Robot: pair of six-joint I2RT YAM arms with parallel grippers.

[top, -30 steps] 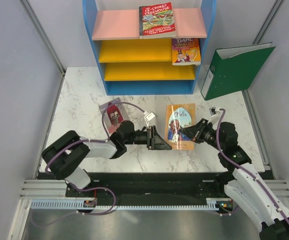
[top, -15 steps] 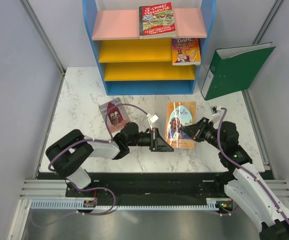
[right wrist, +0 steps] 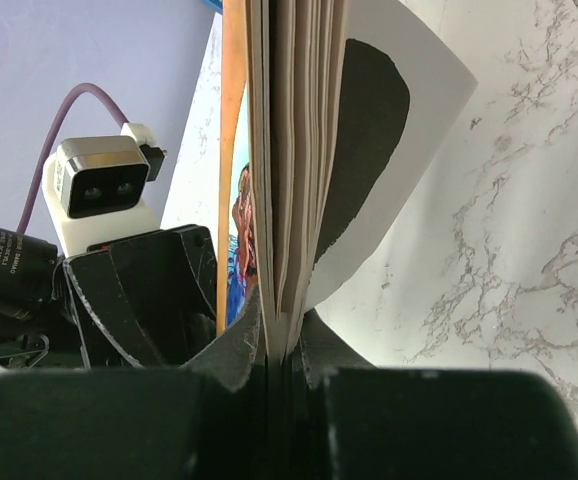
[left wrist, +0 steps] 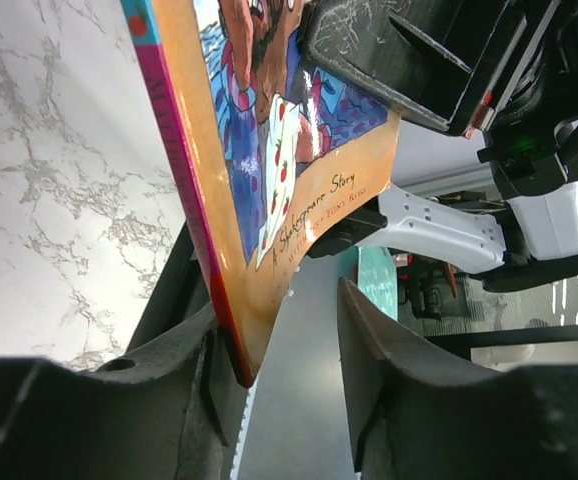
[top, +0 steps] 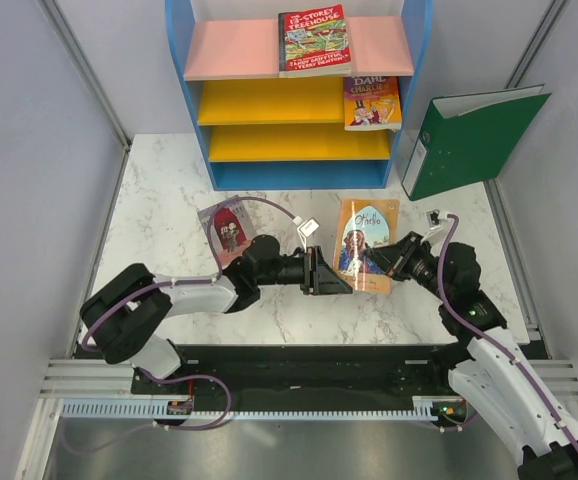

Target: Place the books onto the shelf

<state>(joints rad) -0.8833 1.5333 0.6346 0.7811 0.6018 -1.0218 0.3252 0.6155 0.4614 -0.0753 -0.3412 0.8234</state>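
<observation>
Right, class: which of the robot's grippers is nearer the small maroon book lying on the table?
Left. The left gripper is to the right of the maroon book, at the orange book's left edge. The right gripper is farther off, clamping that book's right edge.

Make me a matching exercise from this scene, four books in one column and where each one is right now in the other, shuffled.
1 Treehouse book
2 Dahl book
3 orange book
4 maroon book

a in the right gripper
b on the pink board
c flat on the table
d on a yellow board

Pairs: 1-b, 2-d, 3-a, 4-c
</observation>
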